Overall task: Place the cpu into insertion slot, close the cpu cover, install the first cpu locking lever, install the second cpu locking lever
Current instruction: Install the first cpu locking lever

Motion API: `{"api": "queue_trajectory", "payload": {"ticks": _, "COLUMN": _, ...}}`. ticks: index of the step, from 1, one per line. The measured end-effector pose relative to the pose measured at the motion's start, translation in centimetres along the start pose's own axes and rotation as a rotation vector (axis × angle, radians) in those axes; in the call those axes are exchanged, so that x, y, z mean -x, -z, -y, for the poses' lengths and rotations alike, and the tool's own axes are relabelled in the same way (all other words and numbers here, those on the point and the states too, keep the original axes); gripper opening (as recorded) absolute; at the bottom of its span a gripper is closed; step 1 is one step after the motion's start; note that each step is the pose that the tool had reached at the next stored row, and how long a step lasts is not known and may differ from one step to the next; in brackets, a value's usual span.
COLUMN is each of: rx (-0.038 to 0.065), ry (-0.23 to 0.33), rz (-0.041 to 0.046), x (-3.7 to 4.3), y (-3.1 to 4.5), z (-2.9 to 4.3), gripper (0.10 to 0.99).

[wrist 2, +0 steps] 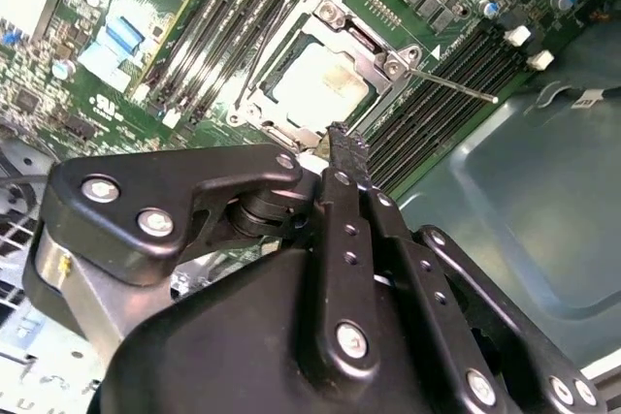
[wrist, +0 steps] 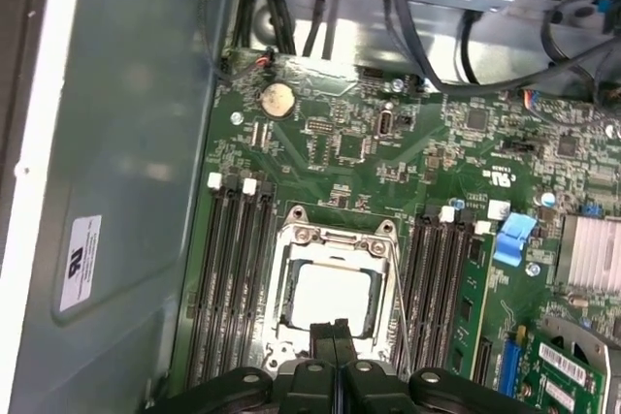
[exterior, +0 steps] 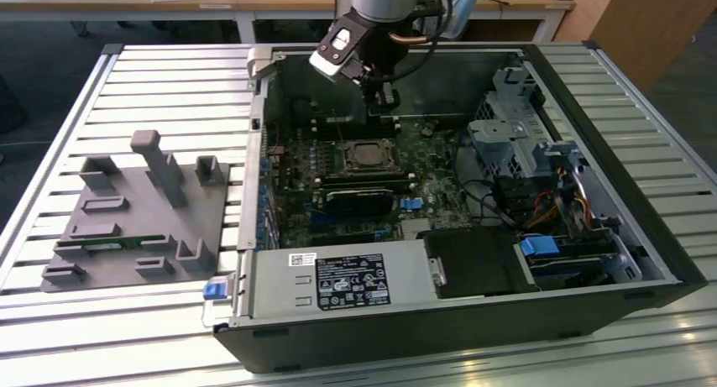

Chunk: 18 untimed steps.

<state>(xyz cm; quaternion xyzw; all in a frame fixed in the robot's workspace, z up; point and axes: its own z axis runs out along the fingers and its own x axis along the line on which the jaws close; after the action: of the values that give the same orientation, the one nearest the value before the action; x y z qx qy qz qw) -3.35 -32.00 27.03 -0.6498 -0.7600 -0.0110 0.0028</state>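
Table: a slatted metal table (exterior: 168, 85) carries everything.
Holder: a grey moulded holder (exterior: 134, 211) lies at the exterior view's left, beside the computer case (exterior: 448, 328).
Case: it lies open, with the green board facing up.
Claw: the claw (exterior: 384, 100) hangs over the board near the socket (wrist 2: 254, 109). In both wrist views its fingers (wrist: 320, 336) are pressed together with nothing between them.
Chip: the silvery chip (wrist: 330, 296) sits flat in the socket, between two banks of long black memory slots (wrist: 233, 269).
Cover: the metal cover (wrist 2: 364, 46) lies down around the chip.
Lever: a thin wire lever (wrist 2: 456, 84) sticks out from one corner of the socket.
Drive cage: a grey drive cage (exterior: 526, 143) stands at the exterior view's right.
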Motion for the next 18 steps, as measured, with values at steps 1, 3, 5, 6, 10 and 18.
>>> {"api": "queue_trajectory", "payload": {"ticks": 1, "rx": 0.000, "ry": 0.017, "rz": -0.0005, "x": 0.00, "y": 0.00, "z": 0.00, "gripper": 0.106}}
{"api": "queue_trajectory", "payload": {"ticks": 3, "rx": -0.001, "ry": 0.052, "rz": -0.0014, "x": 0.00, "y": 0.00, "z": 0.00, "gripper": 0.106}}
{"api": "queue_trajectory", "payload": {"ticks": 5, "rx": -0.001, "ry": 0.089, "rz": -0.0020, "x": 0.00, "y": 0.00, "z": 0.00, "gripper": 0.106}}
{"api": "queue_trajectory", "payload": {"ticks": 6, "rx": -0.002, "ry": 0.107, "rz": -0.0021, "x": 0.00, "y": 0.00, "z": 0.00, "gripper": 0.106}}
{"api": "queue_trajectory", "payload": {"ticks": 10, "rx": -0.003, "ry": 0.179, "rz": -0.0031, "x": 0.00, "y": 0.00, "z": 0.00, "gripper": 0.106}}
{"api": "queue_trajectory", "payload": {"ticks": 18, "rx": -0.006, "ry": 0.325, "rz": -0.0049, "x": 0.00, "y": -0.02, "z": 0.00, "gripper": 0.106}}
